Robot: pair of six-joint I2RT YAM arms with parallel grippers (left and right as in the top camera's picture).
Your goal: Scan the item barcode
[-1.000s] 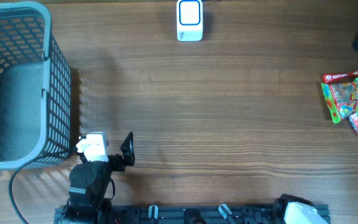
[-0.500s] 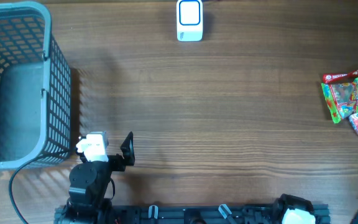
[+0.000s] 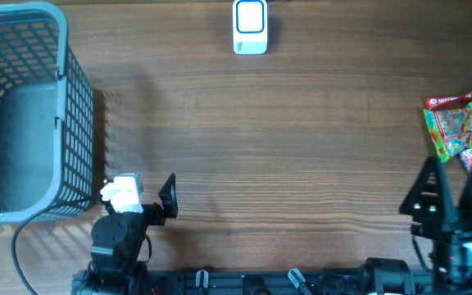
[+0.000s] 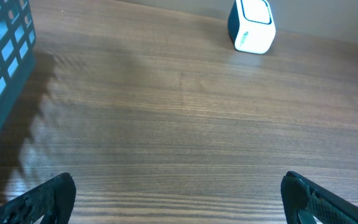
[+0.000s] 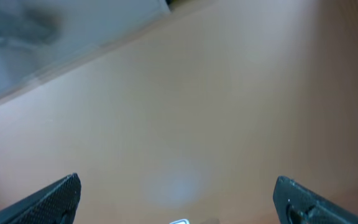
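Overhead, the candy packet (image 3: 459,124) lies on the bench (image 3: 301,147) far right of the scanner (image 3: 250,26), toward the robot. The right gripper (image 3: 453,176), jaws apart and empty, sits nearer still. The left gripper (image 3: 147,180), likewise apart and empty, sits left of the scanner, by the basket (image 3: 23,106).

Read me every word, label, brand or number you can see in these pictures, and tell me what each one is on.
"HARIBO": on the candy bag, seen from overhead, only just legible.
Other print on the candy bag: too small to read.
The white scanner: no readable text in either view that shows it.
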